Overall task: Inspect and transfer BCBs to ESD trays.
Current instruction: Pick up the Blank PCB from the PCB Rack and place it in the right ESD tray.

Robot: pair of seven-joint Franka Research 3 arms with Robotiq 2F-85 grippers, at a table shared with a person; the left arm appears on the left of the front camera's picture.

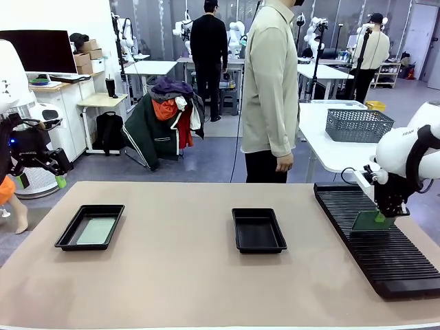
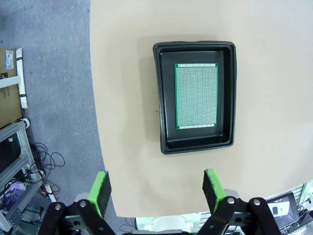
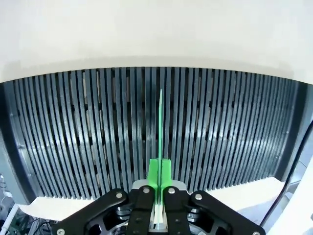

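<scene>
A green BCB [image 1: 366,221] is coming up on edge out of the black slotted rack [image 1: 385,261] at the right, and my right gripper [image 1: 380,217] is shut on its top edge. Seen from the right wrist, the BCB [image 3: 160,132] is a thin green line running up from between the closed pads [image 3: 153,175]. Another BCB [image 2: 196,96] lies flat in the left ESD tray [image 1: 67,237]. My left gripper [image 1: 42,177] hangs open off the table's left edge, high above that tray [image 2: 164,98], its fingers [image 2: 100,191] wide apart. The middle ESD tray [image 1: 238,242] holds nothing.
A person in a pale shirt [image 1: 269,89] stands at the far edge of the table. Behind the right side is a white table with a grey wire basket [image 1: 357,125]. The beige tabletop [image 1: 179,275] is bare between the trays.
</scene>
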